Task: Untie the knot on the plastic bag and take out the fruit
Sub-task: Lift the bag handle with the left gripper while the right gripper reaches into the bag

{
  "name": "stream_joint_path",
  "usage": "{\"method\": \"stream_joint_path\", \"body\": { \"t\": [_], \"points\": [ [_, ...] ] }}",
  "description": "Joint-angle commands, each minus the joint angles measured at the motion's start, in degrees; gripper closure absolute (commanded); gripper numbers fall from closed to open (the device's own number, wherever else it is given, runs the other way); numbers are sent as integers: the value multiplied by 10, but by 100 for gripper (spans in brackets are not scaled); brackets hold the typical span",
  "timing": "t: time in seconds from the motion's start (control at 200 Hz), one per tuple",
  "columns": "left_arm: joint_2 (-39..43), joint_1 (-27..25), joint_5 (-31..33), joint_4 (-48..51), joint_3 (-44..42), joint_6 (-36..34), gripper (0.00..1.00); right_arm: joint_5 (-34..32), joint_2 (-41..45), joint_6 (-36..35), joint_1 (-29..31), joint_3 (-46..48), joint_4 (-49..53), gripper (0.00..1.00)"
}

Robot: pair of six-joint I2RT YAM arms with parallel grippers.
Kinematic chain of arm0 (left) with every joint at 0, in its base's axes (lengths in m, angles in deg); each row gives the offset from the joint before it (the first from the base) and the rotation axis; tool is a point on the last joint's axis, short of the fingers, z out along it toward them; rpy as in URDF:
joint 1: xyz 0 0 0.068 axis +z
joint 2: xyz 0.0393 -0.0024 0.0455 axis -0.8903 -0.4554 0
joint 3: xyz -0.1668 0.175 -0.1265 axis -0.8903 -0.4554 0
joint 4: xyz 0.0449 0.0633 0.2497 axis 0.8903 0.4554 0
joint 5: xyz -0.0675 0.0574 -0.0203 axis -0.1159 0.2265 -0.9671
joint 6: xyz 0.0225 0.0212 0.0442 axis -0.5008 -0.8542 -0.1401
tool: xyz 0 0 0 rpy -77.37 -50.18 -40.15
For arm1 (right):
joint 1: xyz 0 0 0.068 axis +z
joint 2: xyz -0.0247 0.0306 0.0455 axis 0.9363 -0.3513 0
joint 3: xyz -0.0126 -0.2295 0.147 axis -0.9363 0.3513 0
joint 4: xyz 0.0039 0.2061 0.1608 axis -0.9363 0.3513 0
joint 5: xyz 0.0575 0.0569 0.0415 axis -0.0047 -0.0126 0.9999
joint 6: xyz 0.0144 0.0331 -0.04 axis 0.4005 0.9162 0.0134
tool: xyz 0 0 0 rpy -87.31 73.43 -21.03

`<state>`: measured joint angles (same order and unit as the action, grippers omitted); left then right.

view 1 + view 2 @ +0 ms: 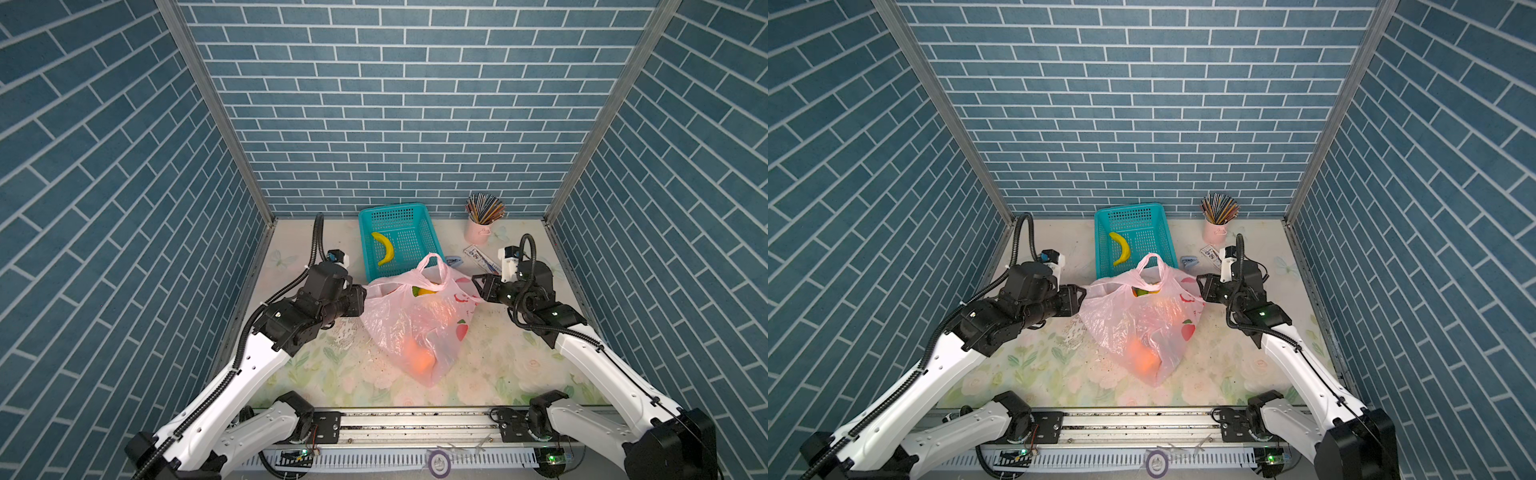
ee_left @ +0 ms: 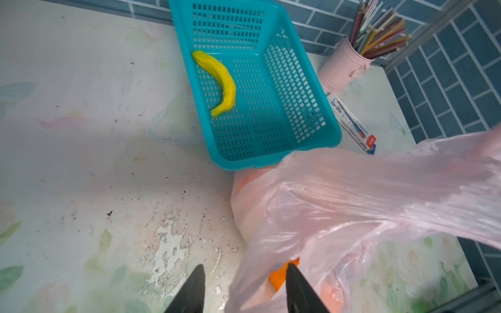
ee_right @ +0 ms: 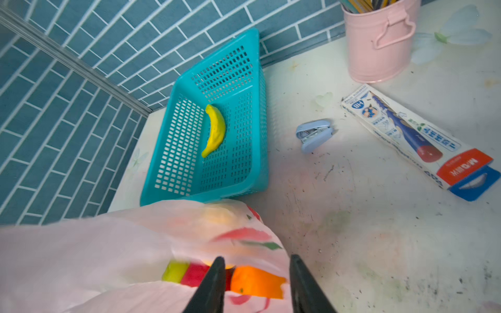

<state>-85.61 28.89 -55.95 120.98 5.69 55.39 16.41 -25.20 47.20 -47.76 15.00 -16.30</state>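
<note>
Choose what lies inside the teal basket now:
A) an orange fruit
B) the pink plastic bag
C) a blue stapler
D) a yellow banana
D: only the yellow banana lies on the floor of the teal basket, as both top views show.

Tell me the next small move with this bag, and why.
Probably bring the left hand over to the standing handle loop of the plastic bag. The handle loop stands free and untied, the yellow fruit lies exposed at the opening, and this hand, like the right hand, sits beside the bag with jaws apart.
</note>
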Motion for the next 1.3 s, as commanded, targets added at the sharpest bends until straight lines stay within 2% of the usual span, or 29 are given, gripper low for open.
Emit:
{"method": "stream_joint_path", "body": {
  "t": [0.0,0.18,0.37,0.52,0.605,0.69,0.925,1.065,1.215,1.295],
  "points": [
    [-20,3,-61,-53,43,-78,50,41,22,-5,-1,-37,31,53],
    [-43,3,-139,-131,80,-189,49,94,51,-7,7,-56,41,50],
    [-64,-10,-268,-187,102,-347,43,110,77,1,12,-66,82,49],
    [-88,-68,-277,-186,117,-500,38,88,111,2,12,-60,123,48],
    [-105,-113,-254,-187,118,-585,38,91,131,-3,12,-54,139,48],
    [-129,-146,-226,-194,124,-642,38,90,147,-9,13,-51,164,47],
    [-230,-169,-190,-193,175,-704,38,85,183,1,12,-35,195,47],
    [-283,-180,-151,-196,203,-714,39,80,189,5,11,-31,194,47],
    [-305,-183,-129,-209,213,-702,53,84,189,7,12,-25,193,46],
    [-304,-183,-128,-229,210,-680,71,98,190,12,12,-13,180,46]
  ]
}}
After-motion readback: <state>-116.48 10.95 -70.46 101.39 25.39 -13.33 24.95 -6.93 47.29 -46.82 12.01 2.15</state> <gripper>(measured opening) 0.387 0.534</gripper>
